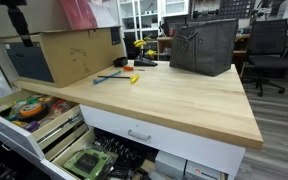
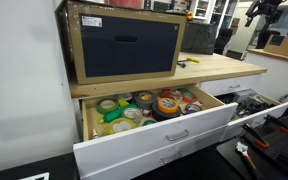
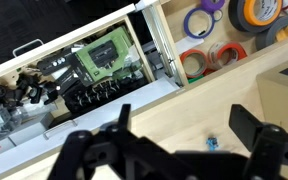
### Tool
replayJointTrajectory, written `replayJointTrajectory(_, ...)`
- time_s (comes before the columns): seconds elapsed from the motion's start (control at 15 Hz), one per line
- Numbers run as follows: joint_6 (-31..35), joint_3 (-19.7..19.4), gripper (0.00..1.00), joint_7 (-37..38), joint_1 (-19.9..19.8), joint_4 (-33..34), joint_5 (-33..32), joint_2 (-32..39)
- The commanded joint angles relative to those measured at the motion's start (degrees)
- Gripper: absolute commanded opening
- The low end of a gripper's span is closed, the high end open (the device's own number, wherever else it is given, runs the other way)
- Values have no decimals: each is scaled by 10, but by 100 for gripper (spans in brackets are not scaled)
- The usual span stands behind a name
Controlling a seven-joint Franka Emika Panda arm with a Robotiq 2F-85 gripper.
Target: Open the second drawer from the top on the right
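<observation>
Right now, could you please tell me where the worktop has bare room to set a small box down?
Free: the front half of the wooden worktop, bordered by the cardboard box, the small hand tools and the dark bin behind. Crowded: the tape drawer, full of rolls, and the second drawer, packed with tools.

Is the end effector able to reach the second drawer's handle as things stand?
Likely yes: the second drawer sits pulled out, its handle bare, and the open end effector hovers above with nothing between.
</observation>
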Motion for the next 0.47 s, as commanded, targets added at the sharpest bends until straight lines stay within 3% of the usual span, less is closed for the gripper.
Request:
replayJointTrajectory(0.0,-17,18,100,35,16,-21,2,-49)
replayJointTrajectory(0.4,-14,18,100,35,21,-16,1,-46)
